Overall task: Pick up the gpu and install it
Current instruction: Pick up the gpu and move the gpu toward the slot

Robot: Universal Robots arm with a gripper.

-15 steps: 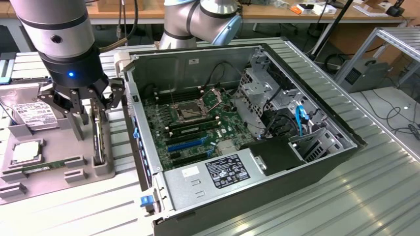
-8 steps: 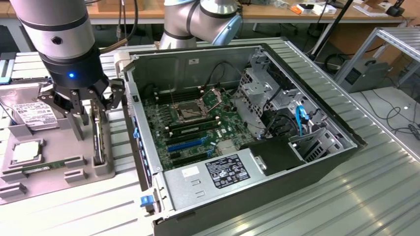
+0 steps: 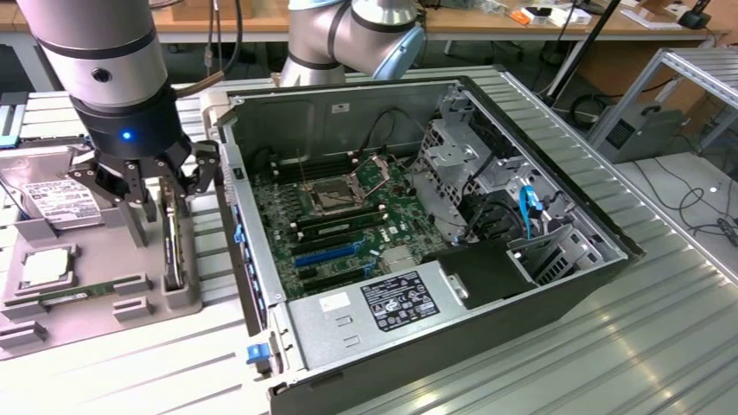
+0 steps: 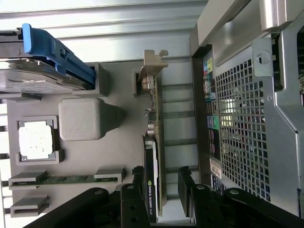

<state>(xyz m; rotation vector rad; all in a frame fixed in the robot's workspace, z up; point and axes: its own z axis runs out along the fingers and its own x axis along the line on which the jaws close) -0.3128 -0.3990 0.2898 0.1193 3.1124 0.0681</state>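
A ribbed metal table (image 3: 645, 346) carries everything. The open computer case (image 3: 346, 108) lies on its side at the centre of the exterior view, its motherboard facing up. The robot arm (image 3: 104, 69) comes down at 10 o'clock from the case. Under it, at 9 o'clock from the case and just beside its wall, sits a gray holder tray (image 3: 173, 298) (image 4: 118, 142).

On the tray, the hard drive (image 3: 52, 203) (image 4: 38, 78) with a white label lies at the tray's 11 o'clock corner. The gpu (image 3: 173, 251) (image 4: 153, 142) stands on its long edge in a slot along the tray's 3 o'clock side, next to the case, with its metal bracket (image 4: 153, 61) at one end.

The gripper (image 3: 162, 203) (image 4: 160, 173) hangs right over the gpu, partly open. One finger stands on each side of the card, and a gap shows on the case side. The card is not lifted.

A square processor chip (image 3: 47, 268) (image 4: 37, 137) rests in its pocket at 6 o'clock from the hard drive. The thin green memory stick (image 3: 69, 294) (image 4: 61, 179) lies just past the chip, at 6 o'clock from it.
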